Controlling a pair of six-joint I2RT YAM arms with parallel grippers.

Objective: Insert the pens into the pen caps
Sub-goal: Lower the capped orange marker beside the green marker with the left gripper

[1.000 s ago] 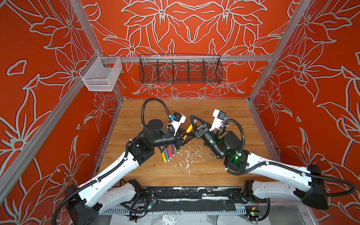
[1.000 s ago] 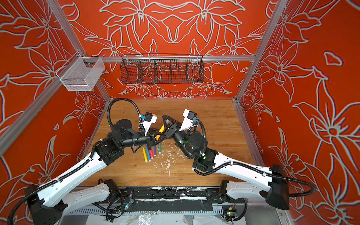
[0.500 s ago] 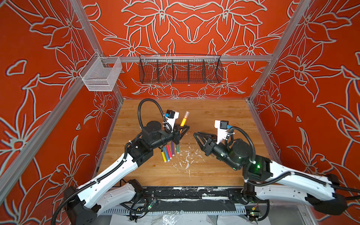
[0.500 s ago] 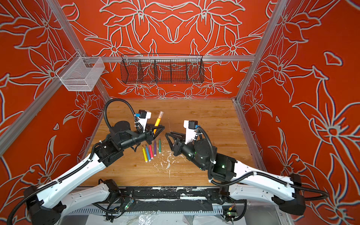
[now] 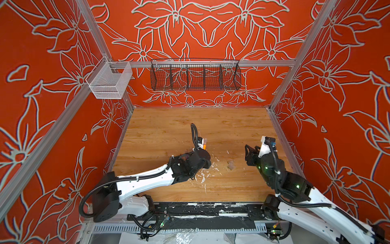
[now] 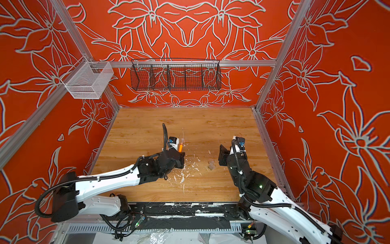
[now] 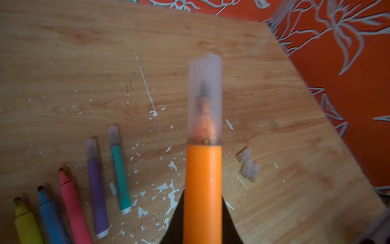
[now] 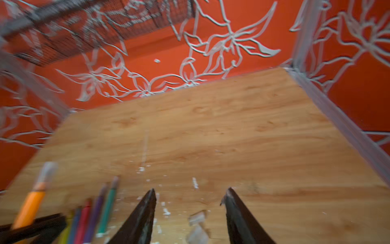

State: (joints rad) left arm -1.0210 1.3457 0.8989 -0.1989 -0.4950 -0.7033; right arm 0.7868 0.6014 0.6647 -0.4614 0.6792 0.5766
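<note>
Judging by both top views, the left end effector (image 5: 204,148) is clamped on the thin orange marker pen (image 6: 180,147), which it holds raised off the wooden tabletop (image 5: 168,131). The right end effector (image 5: 250,151) sits well apart from it. A cluster of loose clear plastic caps (image 5: 231,165) lies on the board between the arms. The other pens are hidden under the left arm.

The left wrist view settles the count. A translucent tube cap (image 7: 204,95) is seated over the orange pen's tip, with the dark fingers (image 7: 175,224) pinching the barrel. On the tabletop, the purple marker pen (image 7: 97,190) and the teal-green marker pen (image 7: 120,179) lie side by side, each wearing a cap. Beside them lie the pink marker pen (image 7: 71,207), blue marker pen (image 7: 50,215) and yellow marker pen (image 7: 26,226), all with bare tips. Three caps look spare, near white flecks (image 7: 172,196).

In the blurred right wrist view, the right jaws stand apart with nothing between them, above the spare caps.

By my reckoning, three pens are capped and three are left; the orange one has yet to be laid down.
</note>
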